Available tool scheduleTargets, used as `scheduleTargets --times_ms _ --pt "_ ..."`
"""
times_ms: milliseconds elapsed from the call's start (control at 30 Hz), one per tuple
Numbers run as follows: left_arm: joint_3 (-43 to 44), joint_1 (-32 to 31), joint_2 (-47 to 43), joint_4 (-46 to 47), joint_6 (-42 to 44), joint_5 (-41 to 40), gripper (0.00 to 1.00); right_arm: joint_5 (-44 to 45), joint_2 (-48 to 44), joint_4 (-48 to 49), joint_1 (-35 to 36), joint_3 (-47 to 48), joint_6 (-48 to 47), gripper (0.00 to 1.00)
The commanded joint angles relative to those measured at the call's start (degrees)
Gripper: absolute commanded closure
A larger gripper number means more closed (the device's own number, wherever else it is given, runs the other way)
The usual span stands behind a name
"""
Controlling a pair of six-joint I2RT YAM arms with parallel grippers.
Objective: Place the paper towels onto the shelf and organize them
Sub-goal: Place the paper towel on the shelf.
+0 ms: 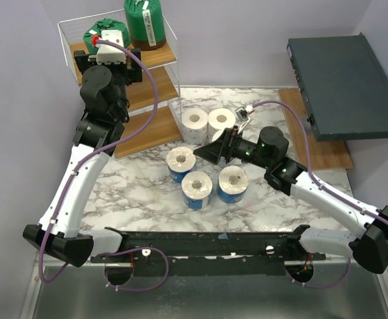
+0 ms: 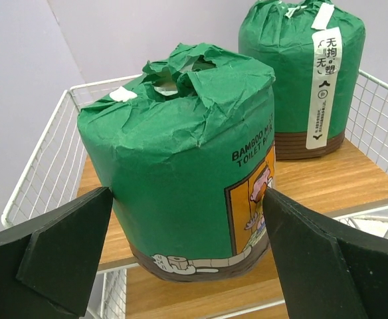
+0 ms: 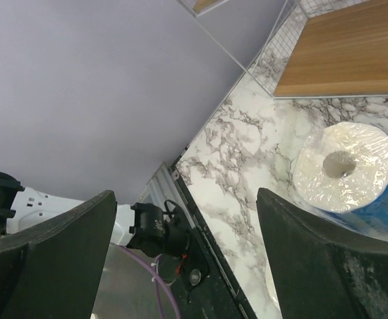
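Top view: shelf (image 1: 151, 93) upper left. On its top board stands the far green roll, with the left gripper (image 1: 109, 45) holding the near one at the front edge. Loose rolls (image 1: 197, 189) sit mid-frame on the table (image 1: 134, 193), and the right gripper (image 1: 204, 153) is beside them.
Left wrist: fingers (image 2: 61, 252) apart, holding the near green roll between them.
Right wrist: fingers (image 3: 54, 259) apart, nothing between them. Blue-wrapped roll (image 3: 347, 173) at right.

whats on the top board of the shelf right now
One green-wrapped roll stands upright on the top board: the far roll. The near roll is held in the left gripper at the board's front edge. In the top view the left arm covers part of the lower boards.
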Motion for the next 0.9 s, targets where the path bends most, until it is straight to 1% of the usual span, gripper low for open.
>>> scheduleTargets --times_ms 0,167,400,667,867 --pt "1.67 0.30 -1.72 -4.38 -2.62 1.41 0.01 1.98 -1.58 -2.24 -0.06 -0.28 -1.67 0.10" --pt "1.87 0.41 -0.28 -3.49 0.11 -0.15 0.01 2.17 -1.83 -2.86 -0.06 -0.35 -1.93 0.10" --pt "2.38 1.24 3.03 0.53 2.03 -1.84 0.01 4.01 -3.69 -5.96 -0.03 0.05 -3.79 0.10" --pt "4.31 2.29 6.42 2.02 2.80 -2.32 0.01 6.34 -5.62 -9.66 -0.04 -0.11 -6.72 0.10" --pt "3.70 3.85 7.38 3.40 3.71 -2.60 0.01 7.45 -6.81 -11.08 -0.05 -1.11 -7.72 0.10"
